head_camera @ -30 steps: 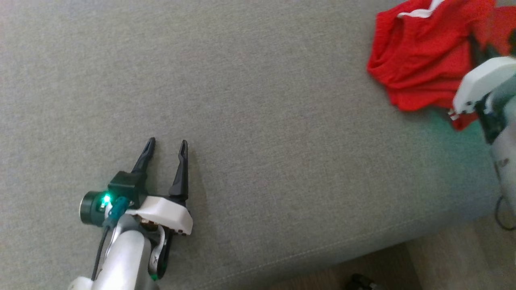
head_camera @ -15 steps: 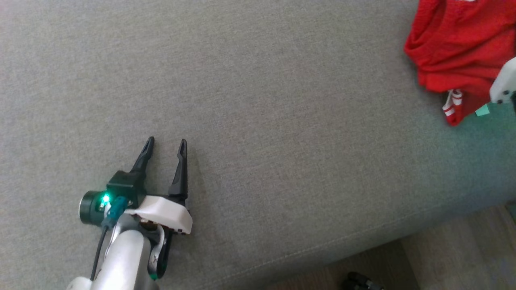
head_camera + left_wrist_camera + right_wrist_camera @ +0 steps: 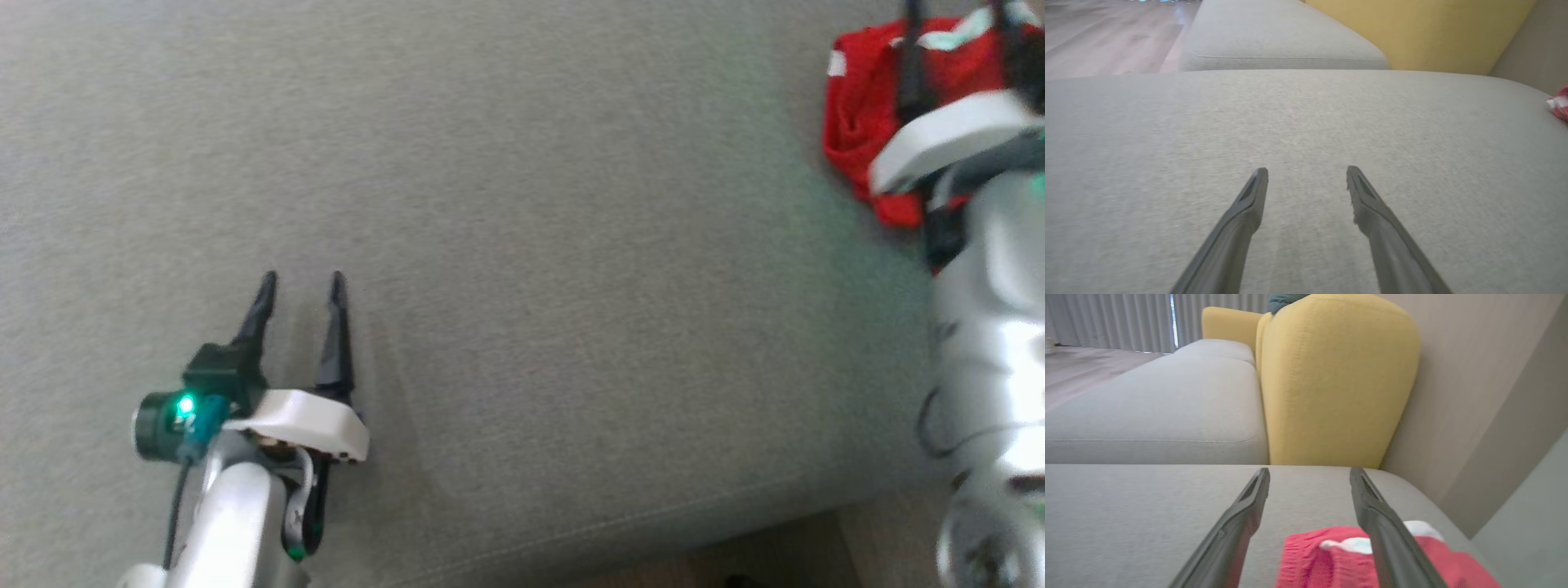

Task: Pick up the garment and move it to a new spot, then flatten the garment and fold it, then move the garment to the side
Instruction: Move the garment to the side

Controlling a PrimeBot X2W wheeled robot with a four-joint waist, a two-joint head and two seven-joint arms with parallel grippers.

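The red garment (image 3: 853,122) lies folded into a compact bundle at the far right end of the grey sofa cushion (image 3: 571,245), close to its edge. The right pincer (image 3: 1309,471) hangs directly over it, fingers spread wide, gripping nothing. The left pincer (image 3: 302,279), likewise agape and empty, sits well apart over bare cushion. That fits folded cloth just moved to the side and let go. Any grip should take a thick fold, not the upholstery.
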